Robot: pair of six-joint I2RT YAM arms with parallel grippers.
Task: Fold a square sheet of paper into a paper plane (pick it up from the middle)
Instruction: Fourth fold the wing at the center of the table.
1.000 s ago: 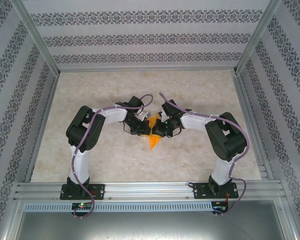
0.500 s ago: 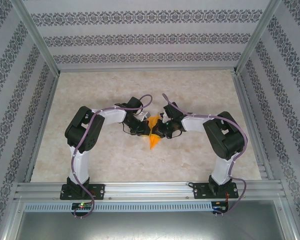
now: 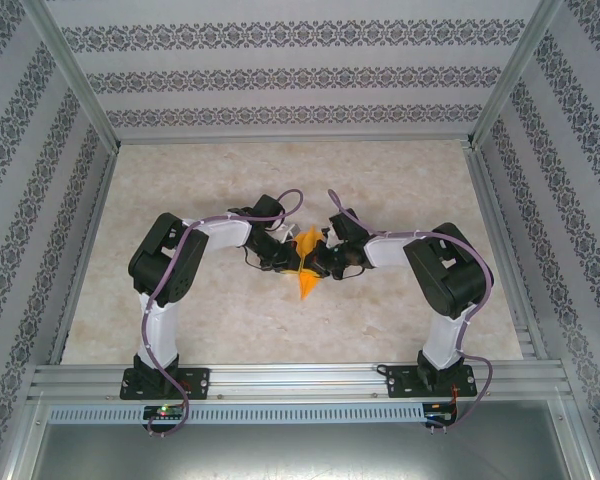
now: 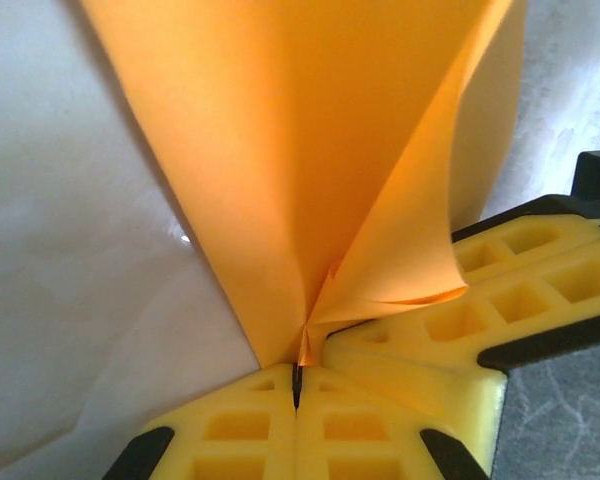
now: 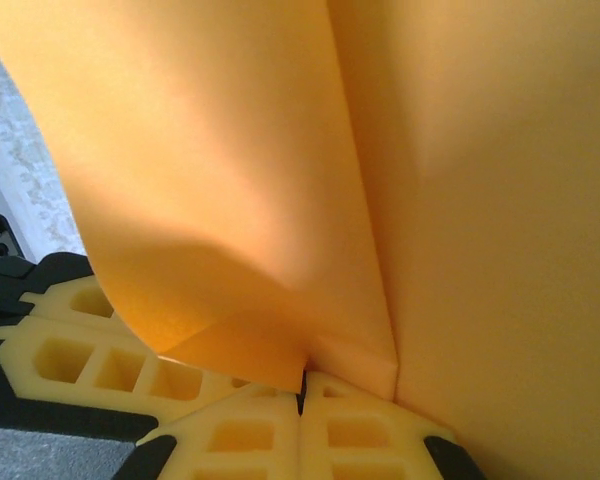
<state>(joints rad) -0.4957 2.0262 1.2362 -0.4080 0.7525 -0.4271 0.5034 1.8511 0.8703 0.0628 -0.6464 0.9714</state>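
Note:
The orange paper (image 3: 305, 280) hangs folded between the two grippers above the table's middle, its pointed lower end toward the near side. My left gripper (image 3: 290, 262) is shut on it from the left; in the left wrist view the yellow fingers (image 4: 240, 425) pinch the paper (image 4: 310, 150) where its creases meet (image 4: 300, 365). My right gripper (image 3: 316, 262) is shut on it from the right. In the right wrist view the paper (image 5: 280, 170) rises from the closed fingers (image 5: 355, 425), with a straight crease up its middle. The other gripper's yellow fingers (image 4: 520, 300) (image 5: 90, 350) sit close beside.
The marble-patterned tabletop (image 3: 200, 190) lies open all round the arms. Patterned walls (image 3: 300, 75) and aluminium posts (image 3: 75, 80) fence the table on three sides. A metal rail (image 3: 300, 378) carrying both arm bases runs along the near edge.
Both grippers have stayed shut with the paper between them, and the right arm has shifted a little. The paper's lower point hangs about where it did.

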